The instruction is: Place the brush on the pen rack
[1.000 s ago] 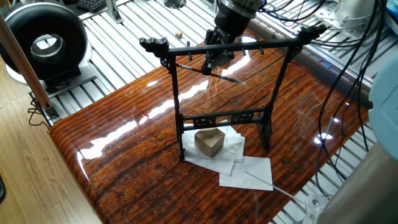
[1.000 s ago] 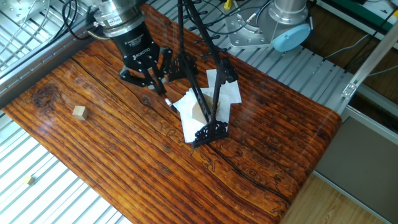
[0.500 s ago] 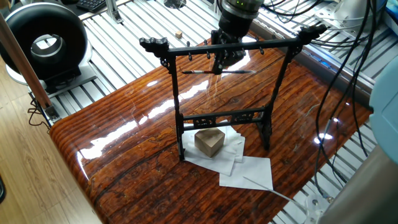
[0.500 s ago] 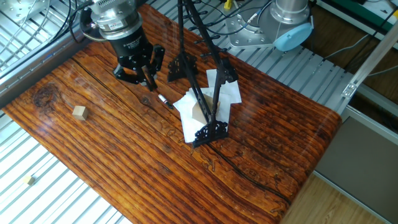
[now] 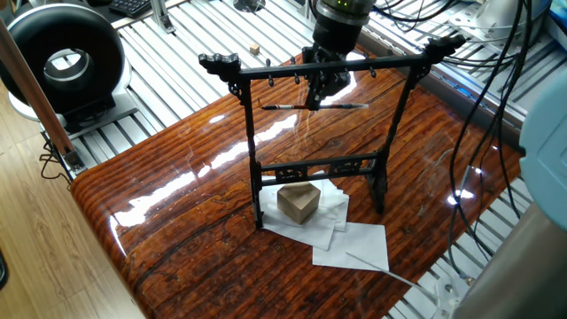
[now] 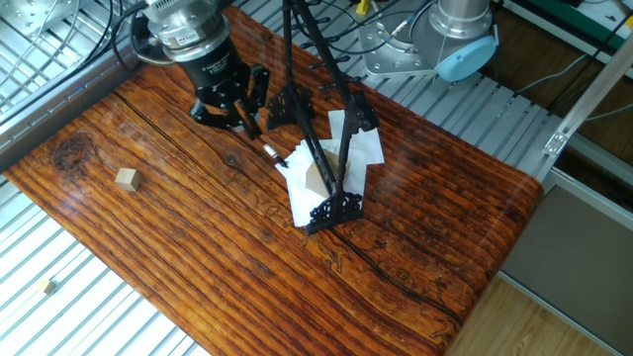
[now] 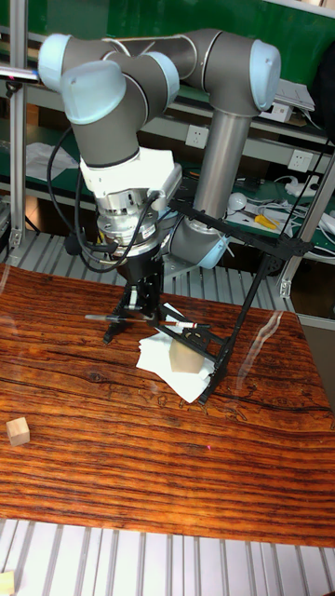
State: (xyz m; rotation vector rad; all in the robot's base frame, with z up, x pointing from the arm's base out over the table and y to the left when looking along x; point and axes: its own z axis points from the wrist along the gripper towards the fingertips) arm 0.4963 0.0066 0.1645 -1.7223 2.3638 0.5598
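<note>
Brush (image 5: pixel 312 106) is held level between the closed jaws of the gripper (image 5: pixel 316 96), gripped near mid-shaft with both ends left sticking out sideways. It is carried in the air just below the crossbar of the rack (image 5: pixel 252 151), well above the table (image 5: pixel 177 221).

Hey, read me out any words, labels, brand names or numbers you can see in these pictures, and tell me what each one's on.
No text can be read in any of the views.
The gripper body carries small pale markings, too small and blurred to read.
The pen rack, the brush and the wooden block show no lettering.
</note>
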